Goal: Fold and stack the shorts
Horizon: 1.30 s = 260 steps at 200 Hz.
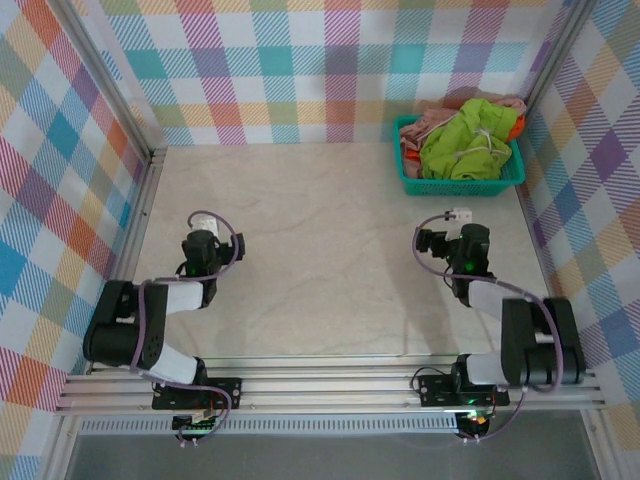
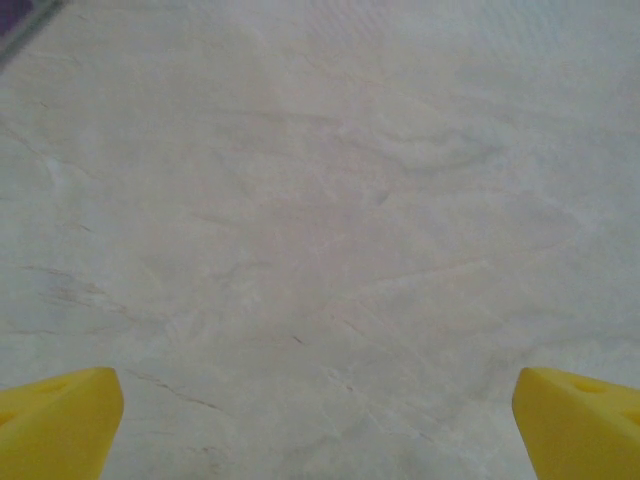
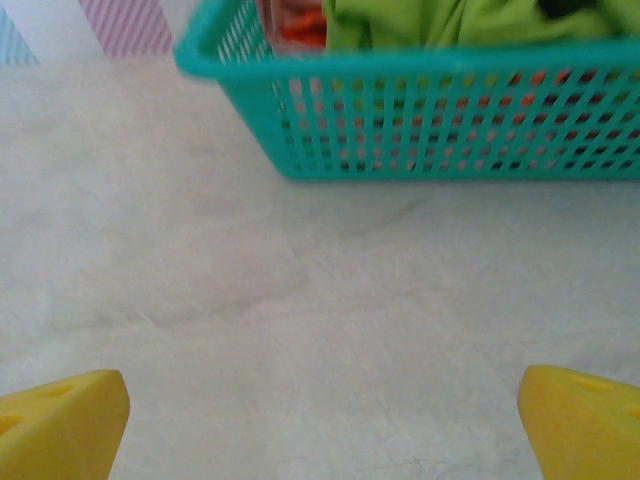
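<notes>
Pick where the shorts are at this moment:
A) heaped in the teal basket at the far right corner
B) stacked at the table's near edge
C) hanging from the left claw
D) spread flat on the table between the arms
A: the lime green shorts lie heaped in the teal basket with the orange pair and pink pair; the left claw and right claw are open and hold nothing.

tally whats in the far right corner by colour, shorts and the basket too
lime green shorts: 1
orange shorts: 1
pink shorts: 1
teal basket: 1
total: 4 (the shorts are heaped together in the basket, so this counts one pair per colour seen)
</notes>
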### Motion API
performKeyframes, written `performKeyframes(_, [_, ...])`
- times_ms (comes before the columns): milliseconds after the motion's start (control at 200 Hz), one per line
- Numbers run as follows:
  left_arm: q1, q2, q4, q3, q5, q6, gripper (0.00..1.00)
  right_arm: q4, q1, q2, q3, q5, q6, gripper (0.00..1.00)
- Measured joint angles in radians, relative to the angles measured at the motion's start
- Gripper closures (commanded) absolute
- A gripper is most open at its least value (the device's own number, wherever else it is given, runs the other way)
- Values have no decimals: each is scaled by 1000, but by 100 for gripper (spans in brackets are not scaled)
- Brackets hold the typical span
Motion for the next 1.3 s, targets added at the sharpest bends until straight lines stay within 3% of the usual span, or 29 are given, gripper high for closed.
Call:
performKeyframes(175, [2, -285, -239, 66, -8, -89, 0, -255, 3, -332, 82, -26, 145, 1])
performKeyframes(325, [4, -494, -443, 138, 67, -162, 0, -500, 4, -380, 280, -48, 248, 1])
performKeyframes(585, [4, -623, -697, 253, 298, -212, 0, -747, 4, -17, 757, -14, 413, 3])
performKeyframes(760, [4, -627, -793, 266, 415, -226, 0, -792, 8, 242, 938, 79, 541, 10])
performKeyframes(920, [4, -644, -845, 266, 463, -231, 0, -837, -2, 445, 1094, 168, 637, 12])
performKeyframes(1120, [4, -664, -880, 266, 493, -231, 0, -882, -65, 599, 1232, 179, 717, 13])
performKeyframes(1300, [4, -664, -891, 266, 501, -231, 0, -917, -121, 692, 1319, 155, 765, 23])
